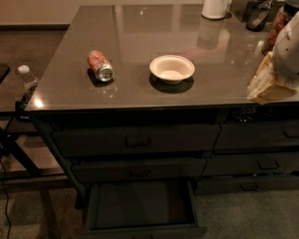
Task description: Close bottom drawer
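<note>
Over the counter's [140,32] right edge hangs the gripper [273,81], spread or closed unclear; below its front edge, the bottom drawer [140,205] gapes.

Gripper [271,85]: pale shape over the right end of the countertop [140,28], cut by the right edge; its form cannot be made out. Bottom drawer [140,205]: pulled out, front panel cut by the lower edge, pull out of frame. White container [215,7]: far end of the countertop, top cut off. Dark object [258,15] beside it: top cut off, kind unclear. Jar [275,29]: partly hidden behind the robot's arm [289,49]. Bottle [27,84]: lower part hidden behind the countertop's left corner. Can [99,65]: label too blurred to read. Right-hand drawers [261,163]: cut by the right edge.
</note>
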{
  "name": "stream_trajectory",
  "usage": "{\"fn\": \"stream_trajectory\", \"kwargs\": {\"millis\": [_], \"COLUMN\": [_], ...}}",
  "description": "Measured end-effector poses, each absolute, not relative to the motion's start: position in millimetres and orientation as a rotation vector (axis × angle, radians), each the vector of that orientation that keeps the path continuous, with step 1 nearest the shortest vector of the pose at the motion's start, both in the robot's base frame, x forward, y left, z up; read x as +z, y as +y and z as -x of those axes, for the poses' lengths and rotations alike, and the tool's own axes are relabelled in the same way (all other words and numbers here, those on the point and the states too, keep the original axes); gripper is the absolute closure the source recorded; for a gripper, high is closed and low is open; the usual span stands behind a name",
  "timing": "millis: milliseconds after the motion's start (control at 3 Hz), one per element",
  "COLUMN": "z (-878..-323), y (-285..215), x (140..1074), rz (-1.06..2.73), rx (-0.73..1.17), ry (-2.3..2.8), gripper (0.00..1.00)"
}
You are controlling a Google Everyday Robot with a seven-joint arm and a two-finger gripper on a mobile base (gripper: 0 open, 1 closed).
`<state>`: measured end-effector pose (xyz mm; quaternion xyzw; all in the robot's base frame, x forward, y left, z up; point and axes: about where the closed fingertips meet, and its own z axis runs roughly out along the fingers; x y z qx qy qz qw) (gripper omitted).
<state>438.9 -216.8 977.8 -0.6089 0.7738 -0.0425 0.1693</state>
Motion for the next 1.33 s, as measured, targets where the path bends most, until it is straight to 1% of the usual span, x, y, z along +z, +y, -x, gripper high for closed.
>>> {"fn": "stream_trajectory", "kwargs": {"millis": [333, 1000, 1333], "z": [-429, -387, -387], "y": [-211, -207, -207], "x": [950, 798, 798], "rz": [1.699, 1.699, 1.699], "rx": [-0.099, 0.072, 0.072], "ry": [2.225, 2.451, 2.450], "gripper": [1.00, 1.00, 1.00]}}
